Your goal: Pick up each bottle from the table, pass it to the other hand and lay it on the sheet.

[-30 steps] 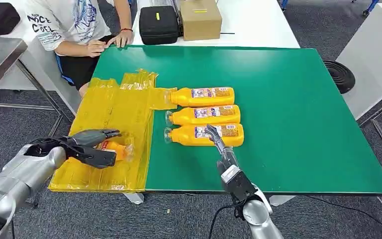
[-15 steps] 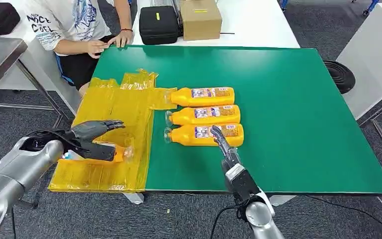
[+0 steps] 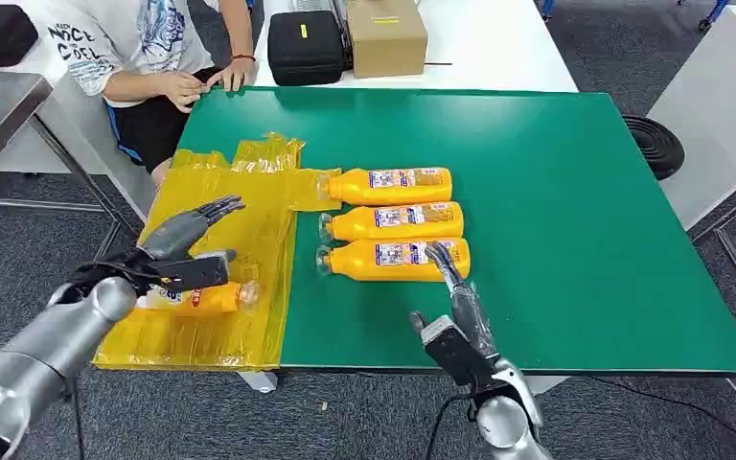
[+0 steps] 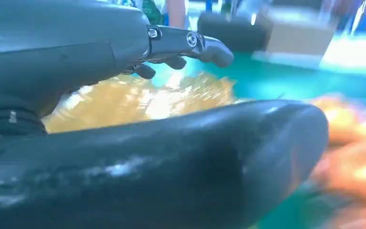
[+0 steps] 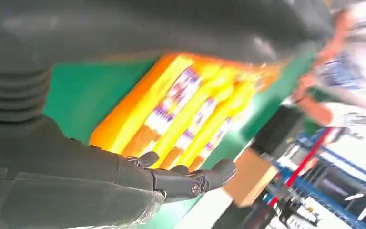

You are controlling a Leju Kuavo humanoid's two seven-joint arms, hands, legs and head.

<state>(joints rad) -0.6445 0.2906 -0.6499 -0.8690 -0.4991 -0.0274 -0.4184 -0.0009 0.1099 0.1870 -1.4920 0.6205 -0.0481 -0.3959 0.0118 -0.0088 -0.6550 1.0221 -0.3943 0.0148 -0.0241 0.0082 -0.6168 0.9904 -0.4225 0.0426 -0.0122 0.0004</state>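
Now the left hand hangs spread over a bottle on the sheet, seemingly released; the right hand is open by three bottles.

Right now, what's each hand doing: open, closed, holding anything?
Left hand: open, fingers spread above the orange plastic bottle lying on the yellow plastic sheet.
Right hand: open, holding nothing.

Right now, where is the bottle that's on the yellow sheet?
In the head view the bottle lies on the yellow sheet, near its front edge, under the left hand.
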